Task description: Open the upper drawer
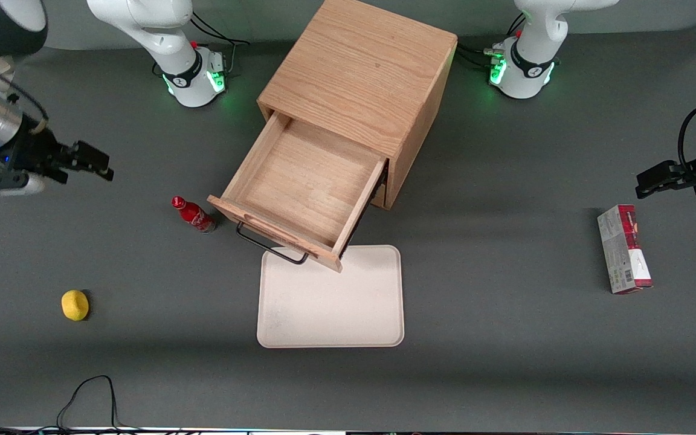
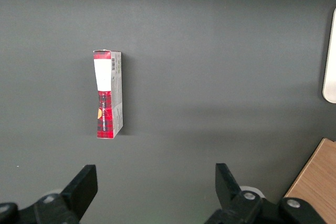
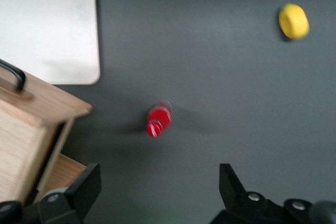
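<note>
Gripper: raised over the working arm's end of the table, well apart from the cabinet; fingers spread wide with nothing between them.
Upper drawer: pulled far out of the cabinet, its bare wood floor showing; its front overhangs the edge of the tray.
Handle: thin black bar on the drawer front, nearer the front camera than the drawer box.
Tray: pale, flat on the table, in front of the drawer.
Bottle: red, upright, just beside the drawer's front corner, on the working arm's side.
Yellow ball: on the table toward the working arm's end, nearer the camera than the bottle.
Carton: red and grey, lying flat toward the parked arm's end.
</note>
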